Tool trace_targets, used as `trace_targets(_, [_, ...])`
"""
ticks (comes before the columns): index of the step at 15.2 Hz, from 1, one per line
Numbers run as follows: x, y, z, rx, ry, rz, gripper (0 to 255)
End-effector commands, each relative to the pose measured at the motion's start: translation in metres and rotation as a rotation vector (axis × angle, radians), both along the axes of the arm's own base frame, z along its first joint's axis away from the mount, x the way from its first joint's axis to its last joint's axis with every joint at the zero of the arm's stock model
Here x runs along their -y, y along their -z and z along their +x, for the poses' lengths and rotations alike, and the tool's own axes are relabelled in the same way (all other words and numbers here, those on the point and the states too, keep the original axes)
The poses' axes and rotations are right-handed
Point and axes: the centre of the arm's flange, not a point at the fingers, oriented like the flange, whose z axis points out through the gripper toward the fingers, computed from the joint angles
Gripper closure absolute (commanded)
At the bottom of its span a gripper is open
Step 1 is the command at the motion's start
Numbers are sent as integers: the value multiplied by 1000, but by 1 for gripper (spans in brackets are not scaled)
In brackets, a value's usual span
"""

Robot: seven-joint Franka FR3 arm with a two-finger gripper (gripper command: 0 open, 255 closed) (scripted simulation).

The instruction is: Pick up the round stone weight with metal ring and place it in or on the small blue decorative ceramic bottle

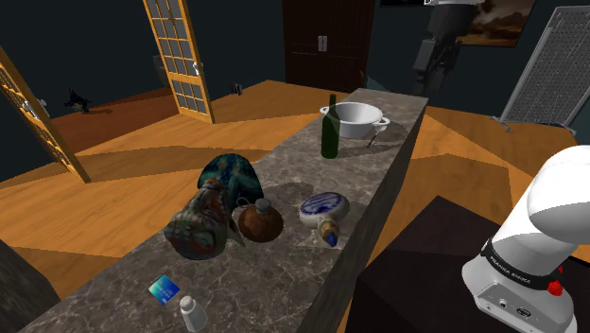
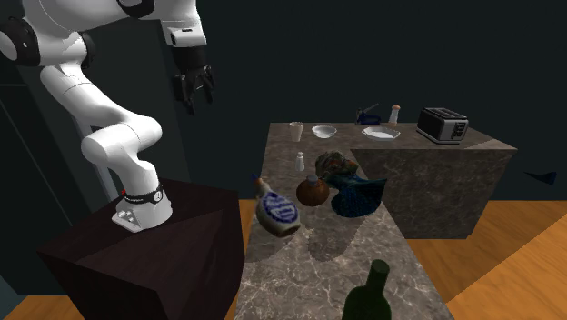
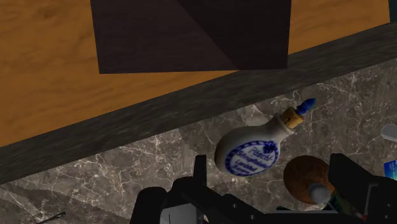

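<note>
One gripper point(image 2: 194, 89), all black, hangs high above the edge of the dark marbled stone counter point(image 1: 279, 284) that faces the dark box stand point(image 2: 145, 264). Its two fingers point(image 3: 200, 170) stand apart with nothing clasped between them.

Item under task: the round brown stone weight with a grey metal ring point(image 1: 259, 220) rests on the counter, about midway along its length. Just beside it, toward the shoulder view's right, the small blue-and-white ceramic bottle with a cork stopper point(image 1: 321, 207) lies on its side. Its neck points toward the counter edge nearest the stand, and a narrow gap shows between the two.

In the wrist view the bottle lies beneath the span of the parted fingers and the weight is close by one finger. Neither is in contact with the gripper.

On the weight's other side sits a teal patterned rounded object point(image 1: 227, 178). Whether it touches the weight cannot be told.

Further along the counter a dark green glass bottle point(image 1: 330, 131) stands upright, with a white two-handled bowl point(image 1: 359, 117) just behind it. At the opposite end are a small white shaker point(image 1: 192, 313) and a flat blue card-like item point(image 1: 164, 289).

The second exterior view shows a silver toaster point(image 2: 442, 125), a white plate point(image 2: 381, 134) and a white cup point(image 2: 296, 131) on the far counter.
</note>
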Motion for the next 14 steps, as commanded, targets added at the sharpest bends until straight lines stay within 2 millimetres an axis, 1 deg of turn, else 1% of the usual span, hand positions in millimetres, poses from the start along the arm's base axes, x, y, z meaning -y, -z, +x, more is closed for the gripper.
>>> trace_targets(1, [0, 0, 0, 0, 0, 0, 0])
trace_targets(14, [-88, 110, 99, 4, -65, 2, 0])
